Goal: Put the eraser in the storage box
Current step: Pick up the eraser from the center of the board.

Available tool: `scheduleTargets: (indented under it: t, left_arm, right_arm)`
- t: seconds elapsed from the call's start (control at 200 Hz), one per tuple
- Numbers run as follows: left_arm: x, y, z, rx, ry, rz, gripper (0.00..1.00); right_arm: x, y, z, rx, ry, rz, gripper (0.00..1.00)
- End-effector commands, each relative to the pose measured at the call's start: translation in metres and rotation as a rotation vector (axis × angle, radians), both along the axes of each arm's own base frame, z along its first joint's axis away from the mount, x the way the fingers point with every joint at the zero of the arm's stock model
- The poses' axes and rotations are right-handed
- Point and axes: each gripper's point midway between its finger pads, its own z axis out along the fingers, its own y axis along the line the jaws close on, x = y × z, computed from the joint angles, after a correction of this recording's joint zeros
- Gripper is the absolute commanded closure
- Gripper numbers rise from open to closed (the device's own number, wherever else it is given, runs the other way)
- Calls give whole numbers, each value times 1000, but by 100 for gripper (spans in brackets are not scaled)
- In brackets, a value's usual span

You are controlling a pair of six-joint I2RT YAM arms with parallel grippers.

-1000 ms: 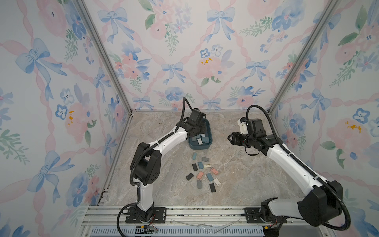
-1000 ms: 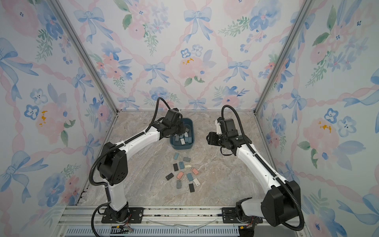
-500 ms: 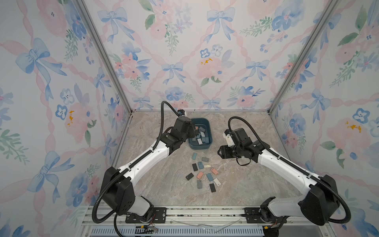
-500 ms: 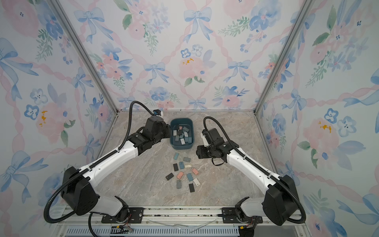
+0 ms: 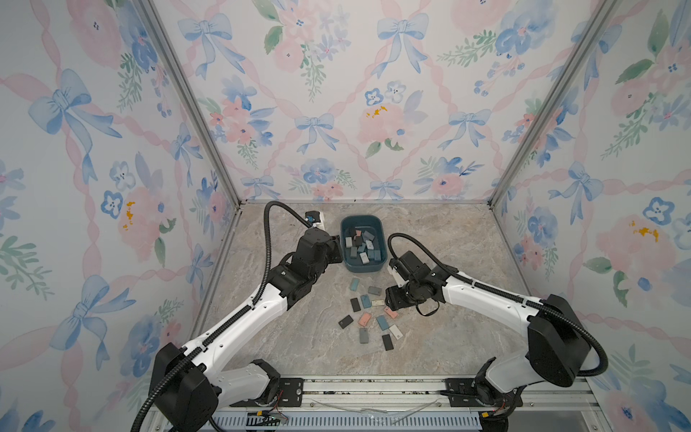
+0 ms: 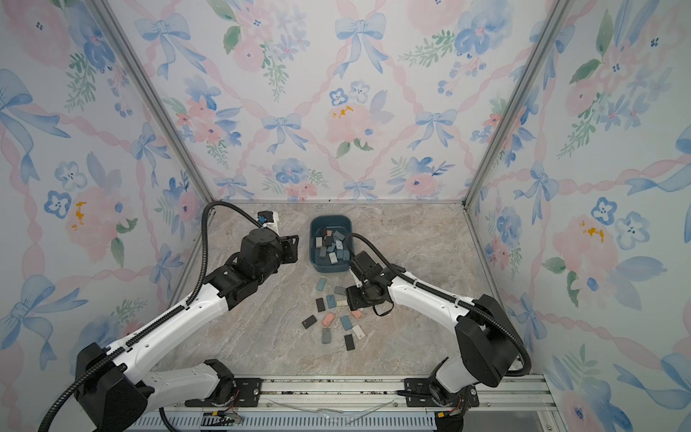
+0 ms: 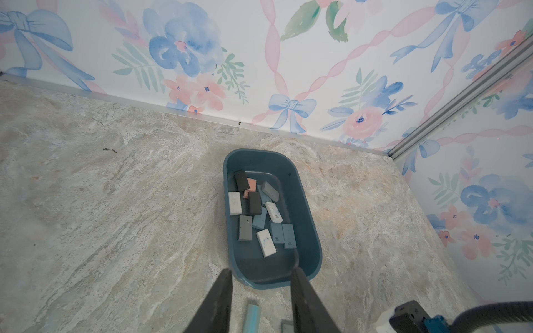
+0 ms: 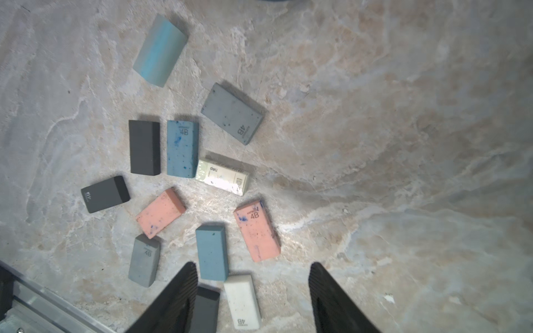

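Just beneath the right end effector (image 8: 252,266), jaws spread and empty, lie erasers (image 8: 212,252).

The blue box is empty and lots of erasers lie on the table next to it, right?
No, the storage box is not empty: the left wrist view shows many erasers inside it. Lots of other erasers do lie on the table next to it.

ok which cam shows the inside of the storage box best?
Left wrist: the storage box sits mid-frame, interior open, each eraser distinct. Both top views show it small; right wrist catches only a sliver of rim.
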Motion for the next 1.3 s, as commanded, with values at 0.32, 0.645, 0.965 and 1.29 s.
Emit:
scheduleTargets:
  t: [0.32,0.645,0.965,1.29]
  left_arm:
    - [-13,11,-19,39,23,11,61]
    - [-17,16,-26,59,41,22,62]
    - [-17,18,-29,59,46,32,62]
    - [-18,20,-31,64,48,40,62]
  right_arm:
    - [-24,-2,-41,-71,109,15,35]
    - [-23,-5,-60,-132,134,22,36]
    - [-22,-6,-70,-156,145,20,39]
    - [-16,-12,-71,-206,119,11,42]
